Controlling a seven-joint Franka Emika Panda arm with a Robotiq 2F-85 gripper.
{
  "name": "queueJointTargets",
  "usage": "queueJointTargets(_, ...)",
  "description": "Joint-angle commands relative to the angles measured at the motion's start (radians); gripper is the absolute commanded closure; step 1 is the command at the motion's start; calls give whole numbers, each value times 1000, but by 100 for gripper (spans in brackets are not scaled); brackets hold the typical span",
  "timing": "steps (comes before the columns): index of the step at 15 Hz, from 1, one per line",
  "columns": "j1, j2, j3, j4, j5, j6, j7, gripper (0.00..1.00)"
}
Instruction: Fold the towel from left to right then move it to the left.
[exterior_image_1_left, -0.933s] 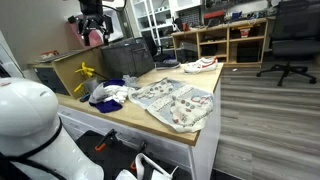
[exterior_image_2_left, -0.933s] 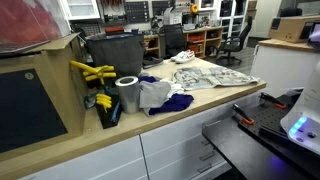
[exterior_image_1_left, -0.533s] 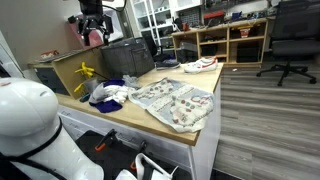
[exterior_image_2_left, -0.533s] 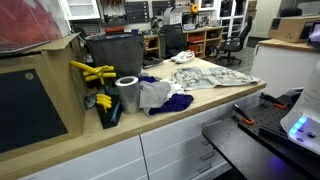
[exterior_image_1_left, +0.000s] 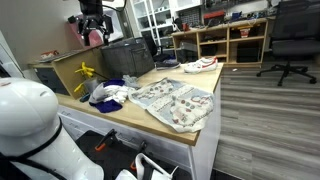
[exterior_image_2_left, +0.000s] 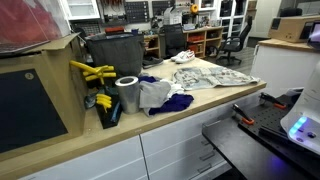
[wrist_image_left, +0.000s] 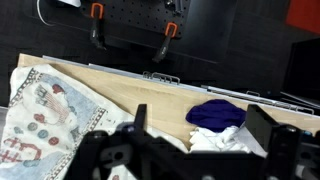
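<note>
No words, labels, brand names or numbers can be read in any view. The towel lying on the worktop carries small printed pictures, too blurred to show any lettering.

A patterned towel lies spread flat on the wooden table. Just beside it sits a heap of white and blue cloths, with yellow clamps and a dark bin behind.

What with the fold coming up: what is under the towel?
The towel lies spread on the wooden counter, with bare wood showing around it. No lump is evident, but anything flat beneath it is covered.
</note>
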Motion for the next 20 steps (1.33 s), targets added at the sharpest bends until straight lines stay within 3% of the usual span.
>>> queueJointTargets(1, -18, 1, 15, 2, 6, -3, -7, 0)
queueJointTargets(10, -36, 88, 4, 43, 6, 36, -6, 0)
queueJointTargets(20, -78, 410, 5, 257, 4, 147, 26, 0)
